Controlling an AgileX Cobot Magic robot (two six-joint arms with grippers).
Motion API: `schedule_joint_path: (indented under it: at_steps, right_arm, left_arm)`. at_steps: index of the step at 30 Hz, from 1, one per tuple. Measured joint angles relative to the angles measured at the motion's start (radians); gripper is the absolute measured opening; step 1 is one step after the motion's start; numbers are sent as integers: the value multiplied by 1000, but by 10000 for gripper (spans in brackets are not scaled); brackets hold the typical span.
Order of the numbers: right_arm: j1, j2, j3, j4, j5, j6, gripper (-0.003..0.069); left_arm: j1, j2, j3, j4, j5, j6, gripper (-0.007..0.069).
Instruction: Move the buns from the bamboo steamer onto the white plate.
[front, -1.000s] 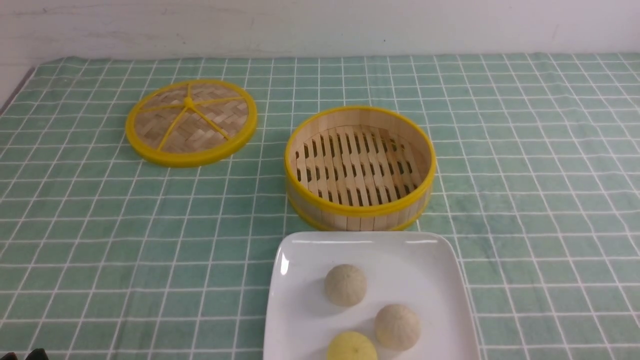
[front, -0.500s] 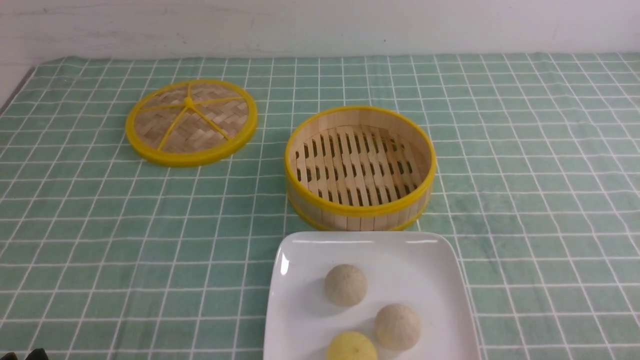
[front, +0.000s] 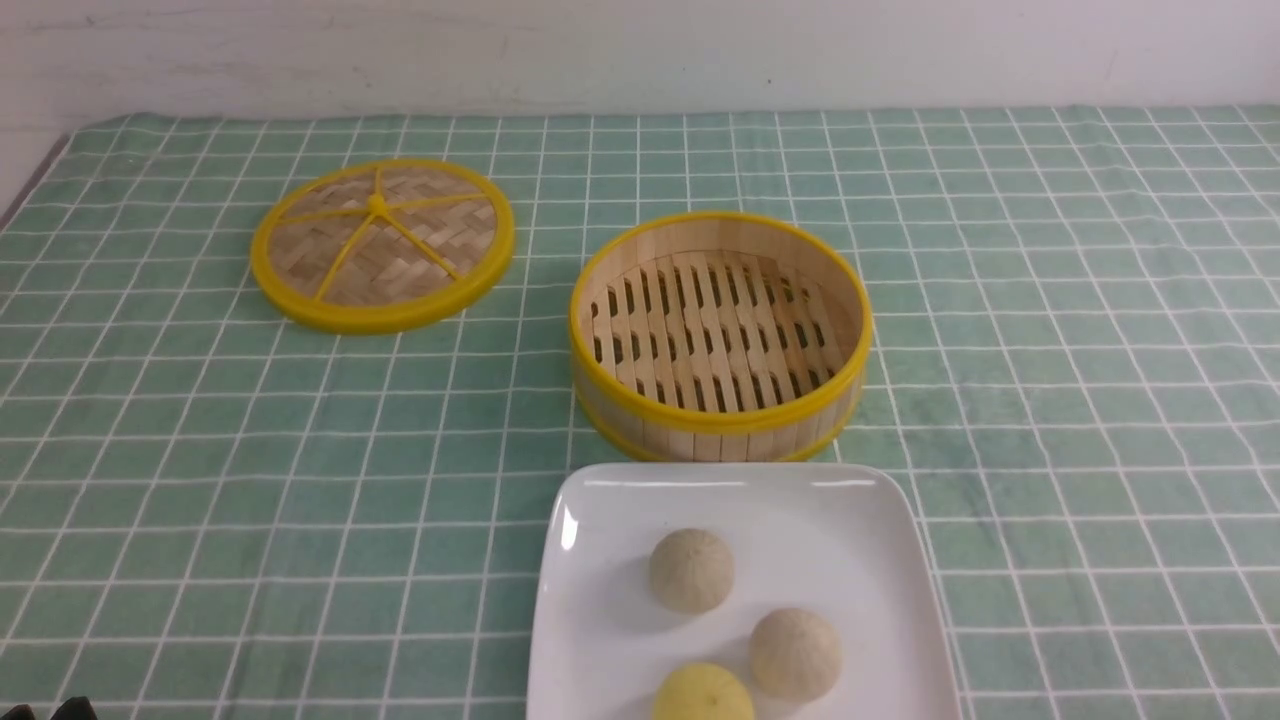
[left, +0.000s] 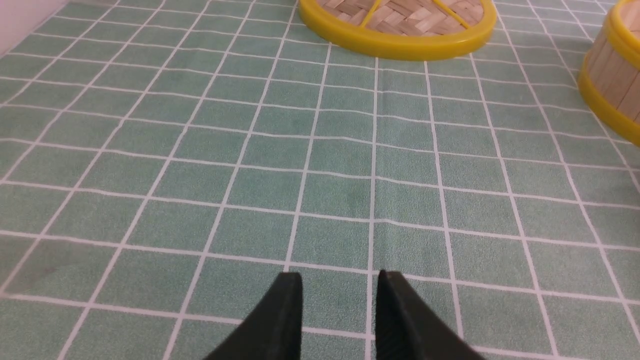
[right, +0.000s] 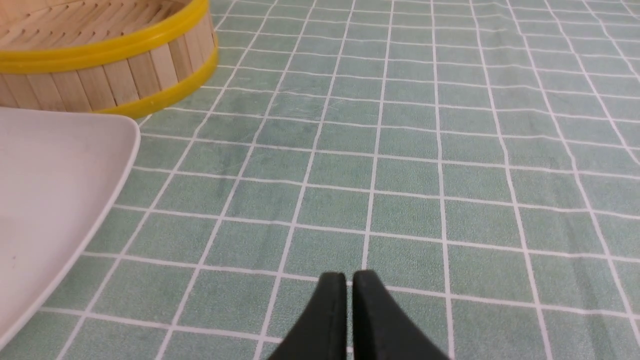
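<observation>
- Front view first, and the biggest thing out there is the green checked tablecloth (front: 200, 450), running edge to edge under everything.
- Next in size, the white plate (front: 600, 600) sits at six o'clock of the scene, closest to the robot, and it carries all three buns.
- At twelve o'clock from the plate, just beside its far rim, stands the bamboo steamer (front: 720, 420); its slatted floor is bare, nothing left inside.
- Out at ten o'clock from the steamer lies the woven lid (front: 382, 245), flat on the cloth and well apart.
- Now the buns: one cream bun (front: 691, 570) near the plate's middle, a second cream bun (front: 795, 654) at four o'clock from it, and the yellow bun (front: 703, 693) at the near edge, cut off by the frame.
- By my read, the job looks unfinished: all three buns remain to fetch, so a reach is called for.
- Left gripper (left: 340, 290) hangs low over bare cloth, fingers parted with a clear gap, gripping nothing; lid rim ahead at twelve o'clock, steamer wall off at two.
- Right gripper (right: 349, 290) has its fingers pressed together with only a sliver between, nothing in them; plate corner and steamer lie off at ten o'clock, so it is the nearer arm to the buns.
- Round buns, no long axis to fuss over.
</observation>
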Motion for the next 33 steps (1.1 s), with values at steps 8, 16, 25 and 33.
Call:
schedule_joint_path:
  at_steps: [8,16,25,33]
  right_arm:
    - [0,0,0,0,1,-1,50]
    - [0,0,0,0,1,-1,59]
    - [0,0,0,0,1,-1,73]
    - [0,0,0,0,1,-7,83]
  left_arm:
    - [0,0,0,0,0,0,240]
    - [0,0,0,0,0,0,240]
    - [0,0,0,0,0,0,240]
    - [0,0,0,0,0,0,240]
